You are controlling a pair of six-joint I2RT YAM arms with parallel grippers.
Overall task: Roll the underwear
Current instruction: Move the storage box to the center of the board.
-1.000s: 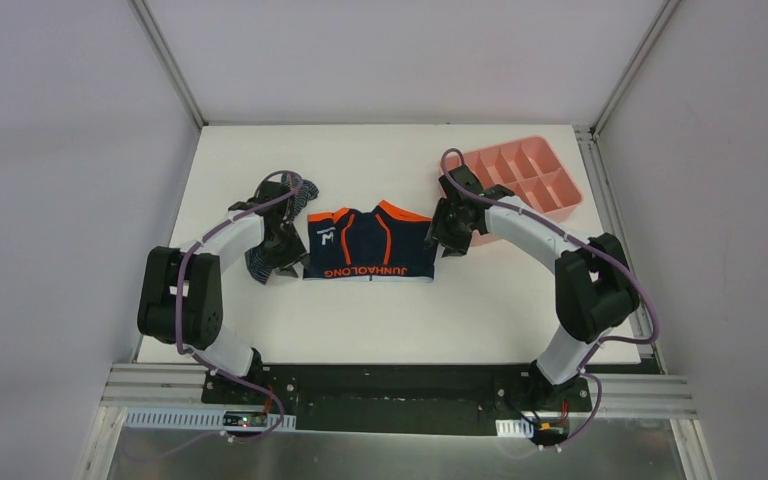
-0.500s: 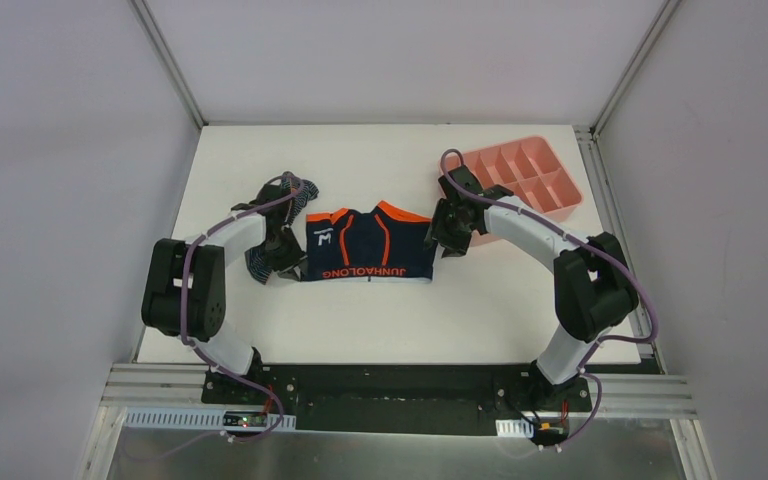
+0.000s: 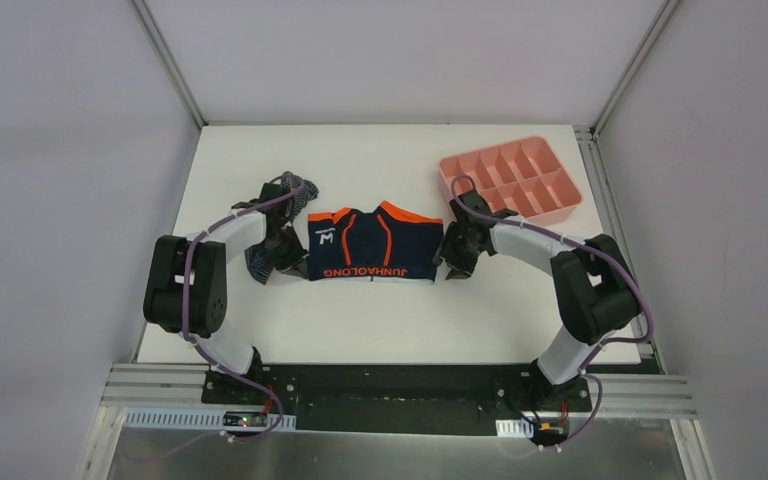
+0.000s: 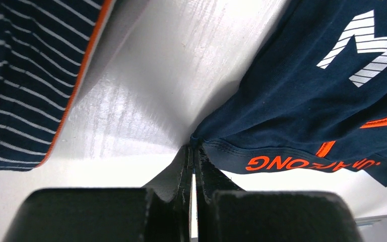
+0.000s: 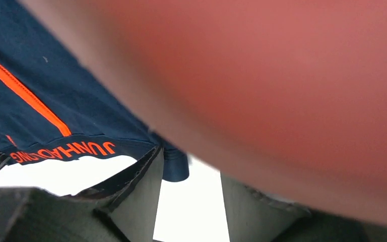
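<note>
The striped briefs [image 4: 20, 75] lie just left of the left gripper [image 4: 192, 151], which is clamped tight on the near-left waistband corner of the navy briefs [image 3: 370, 245]; that garment runs sideways (lettered waistband along its near edge) to the right gripper [image 5: 189, 176]; its jaws stand part-open astride the near-right corner, holding nothing.

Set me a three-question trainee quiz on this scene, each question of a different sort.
1. True or false: the left hand is pinched shut on a corner of the navy briefs.
2. The right hand is: A) open, with a corner of the navy briefs between its fingers; B) shut tight on cloth; C) lifted high above the table.
3. Fill in: the striped briefs lie on the robot's ____ side of the navy briefs.

Key: 1 true; 2 A; 3 left.
</note>
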